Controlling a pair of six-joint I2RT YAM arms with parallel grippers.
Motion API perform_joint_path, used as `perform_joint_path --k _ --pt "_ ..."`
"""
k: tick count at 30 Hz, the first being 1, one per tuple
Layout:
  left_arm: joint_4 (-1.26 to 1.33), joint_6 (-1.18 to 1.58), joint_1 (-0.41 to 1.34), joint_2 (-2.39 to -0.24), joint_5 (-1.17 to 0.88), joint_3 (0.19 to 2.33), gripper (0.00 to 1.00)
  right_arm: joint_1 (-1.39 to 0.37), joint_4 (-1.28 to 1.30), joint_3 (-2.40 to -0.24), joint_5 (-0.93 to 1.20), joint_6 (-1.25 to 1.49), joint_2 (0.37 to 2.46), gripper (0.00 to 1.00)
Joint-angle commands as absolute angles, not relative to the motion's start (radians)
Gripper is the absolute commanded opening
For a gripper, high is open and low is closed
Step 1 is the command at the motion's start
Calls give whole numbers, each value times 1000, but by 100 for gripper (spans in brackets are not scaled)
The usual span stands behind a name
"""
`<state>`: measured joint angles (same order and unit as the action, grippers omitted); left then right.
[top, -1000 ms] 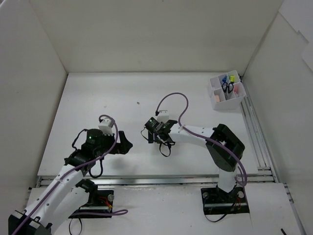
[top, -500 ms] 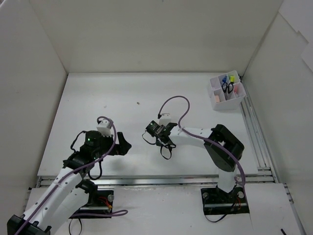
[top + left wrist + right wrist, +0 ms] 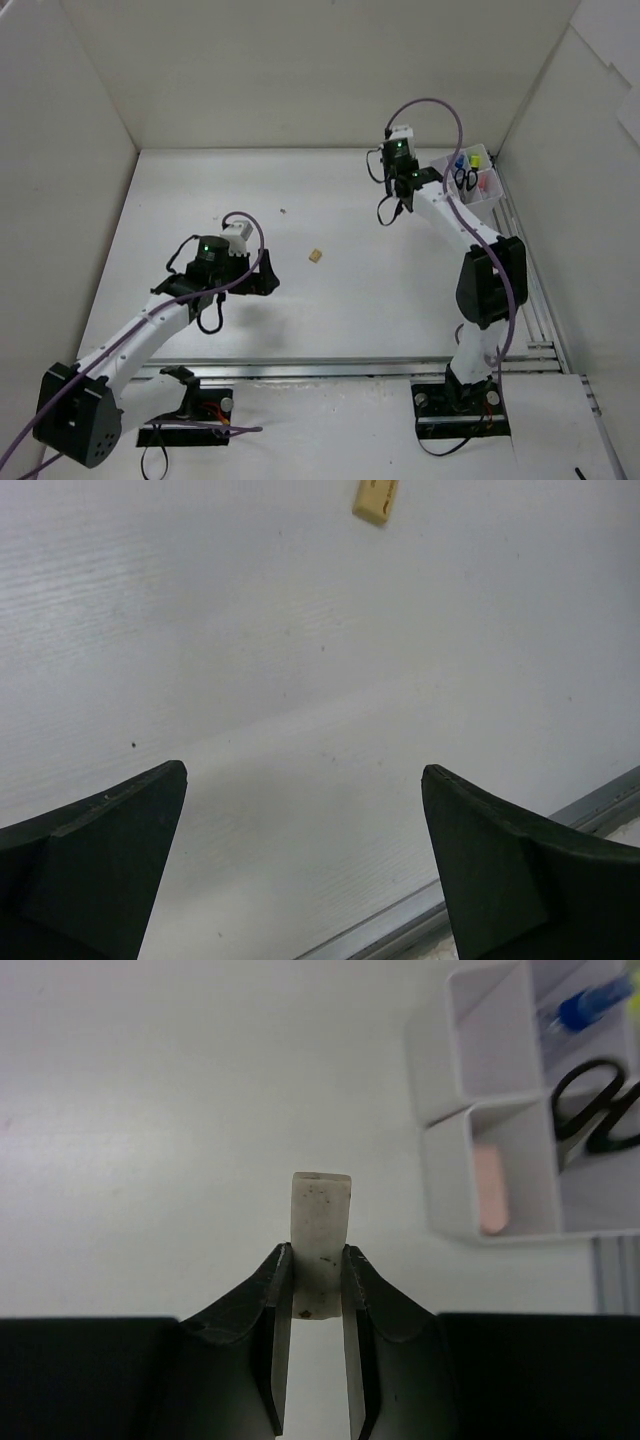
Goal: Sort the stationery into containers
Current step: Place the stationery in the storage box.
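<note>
One whitish eraser [image 3: 321, 1230], speckled with dirt, clamped upright between the fingertips of the right gripper [image 3: 320, 1255]. Presses narrowly on its two flat sides, with the upper half standing clear above the tips. Hangs over the bare white table [image 3: 150, 1110], just left of the white organiser box [image 3: 490, 1110] and not over any compartment. Cannot tell from either view how high above the surface.

Shows, in the right wrist view, a pink eraser [image 3: 490, 1190] lying in the nearest left compartment, black scissors [image 3: 600, 1120] in the cell to its right, and a blue-capped item [image 3: 590, 1002] farther back. Adds, from above, a yellow cap [image 3: 476, 158] at the rear of the box, itself tucked in the table's far right corner beside the side wall.

Spreads the left gripper [image 3: 304, 771] wide, both dark fingers well apart, only table surface between them. Points toward a small beige eraser [image 3: 316, 256] lying flat on the table, ahead of the fingers and apart from them, near the middle of the table and well away from the box. Catches a metal rail [image 3: 600, 800] along the table's near edge, low in the right corner of the left wrist view.
</note>
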<state>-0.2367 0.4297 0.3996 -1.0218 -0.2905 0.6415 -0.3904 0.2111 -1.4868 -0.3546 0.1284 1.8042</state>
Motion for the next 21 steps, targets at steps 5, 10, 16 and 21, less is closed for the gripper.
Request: perform_joint_path --k 5,10,16,21 --pt "-166 313 411 -1271 -290 891 100 -221 189 -1854 -388 -248 2069 0" --pt "-160 253 420 -1419 -348 1003 100 -140 192 -2071 -387 -311 2251 0" --pt "-173 200 442 -1584 -400 1137 100 -107 192 -2327 -517 -376 2460 0" --pt "-204 129 497 -1680 -423 1204 100 -78 192 -2340 -490 -350 2479 14"
